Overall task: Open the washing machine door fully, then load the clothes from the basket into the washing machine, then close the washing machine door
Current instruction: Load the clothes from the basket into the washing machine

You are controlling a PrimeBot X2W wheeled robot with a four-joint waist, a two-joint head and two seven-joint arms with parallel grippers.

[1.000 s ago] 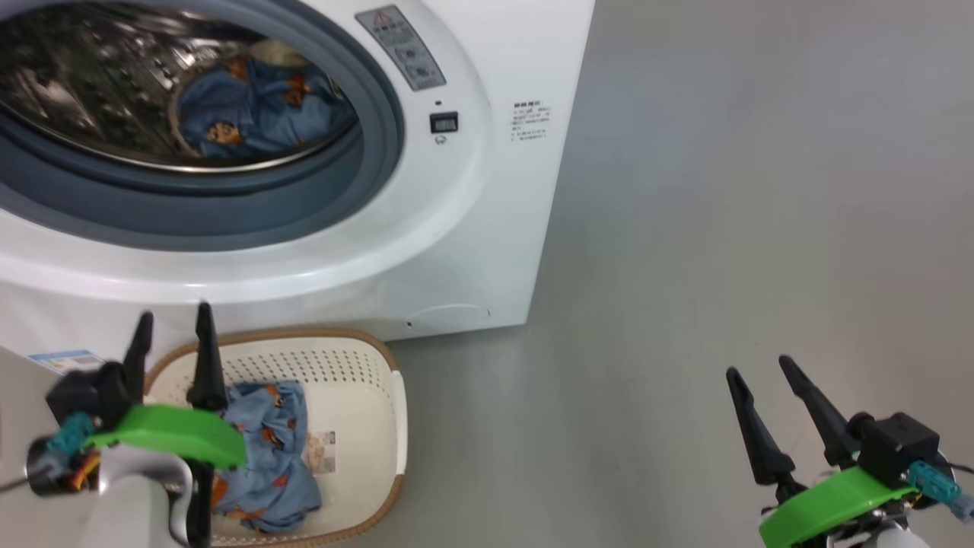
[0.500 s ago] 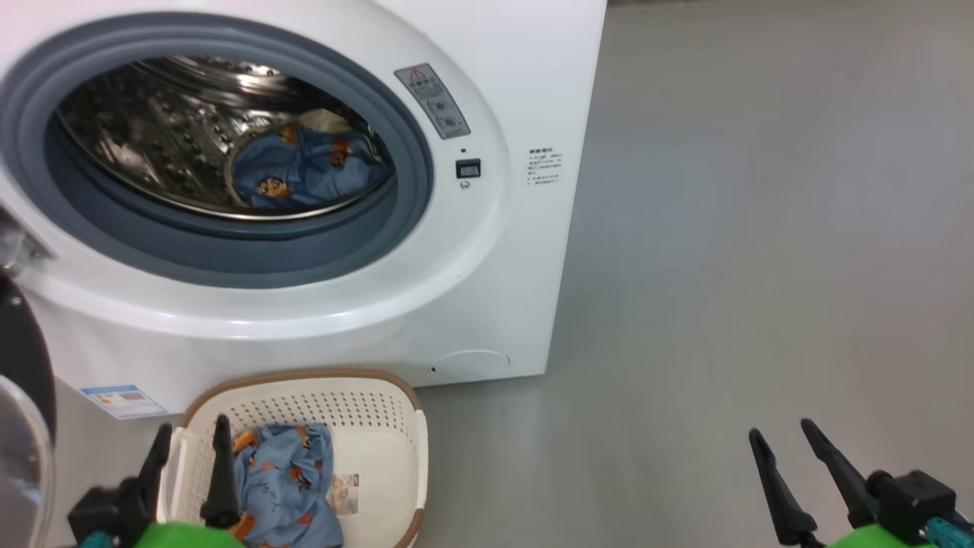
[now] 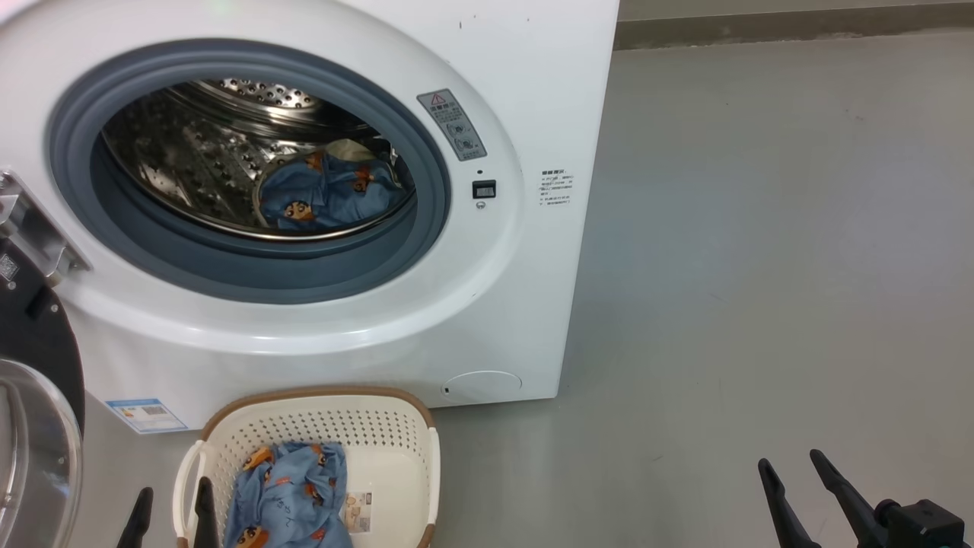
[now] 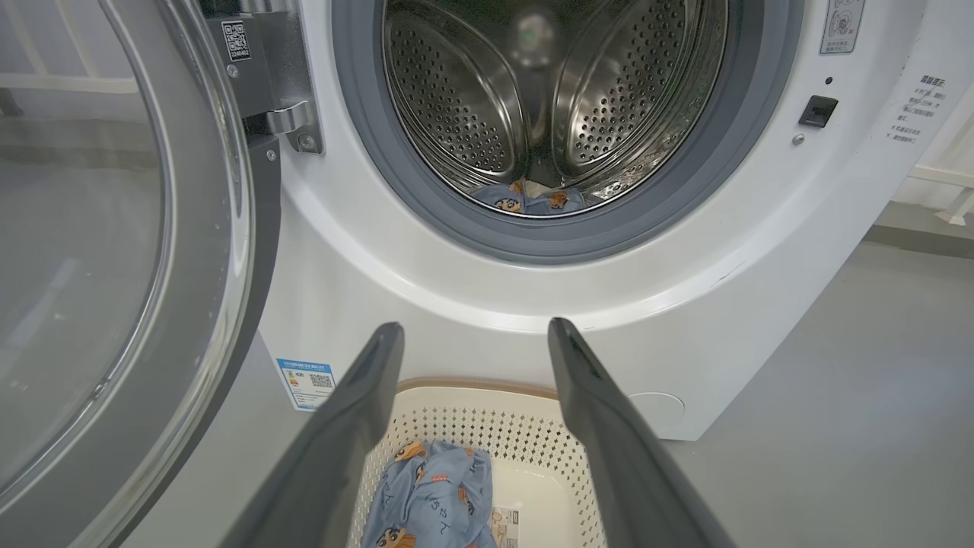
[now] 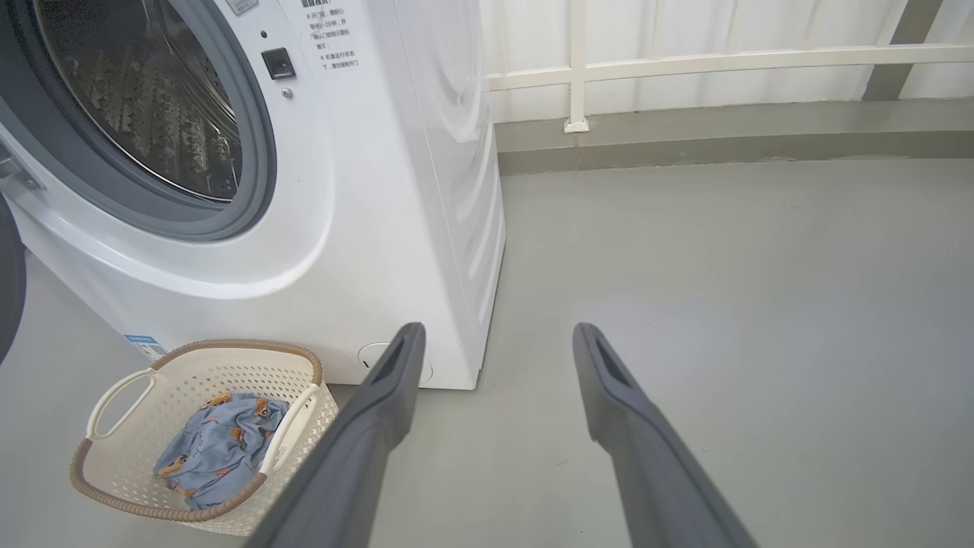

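The boxy white washer (image 3: 533,91) stands on a smooth grey floor (image 3: 761,266). Its round door (image 4: 114,228) is swung wide open to the left on a metal hinge (image 3: 34,236), with a glossy black rim around a bulging clear glass bowl. A thick grey rubber gasket (image 3: 251,274) rings the mouth. Behind it is the shiny perforated steel drum (image 3: 198,167).

A crumpled bundle (image 3: 327,194) of soft blue fabric with orange-brown faces lies low in the drum, with a cream scrap showing at its top. More clothes (image 3: 289,495) of the same print are heaped on the left side of the basket (image 3: 396,441). The basket is a cream tub with holes in its walls, a brown woven-look rim and a paper label on its bottom. It sits on the floor just in front of the washer.

The left tool (image 4: 473,335) hovers above the basket with its long dark tapered fingers spread wide and nothing between them. The right tool (image 5: 500,331) hangs over bare floor well to the right, likewise spread and empty.
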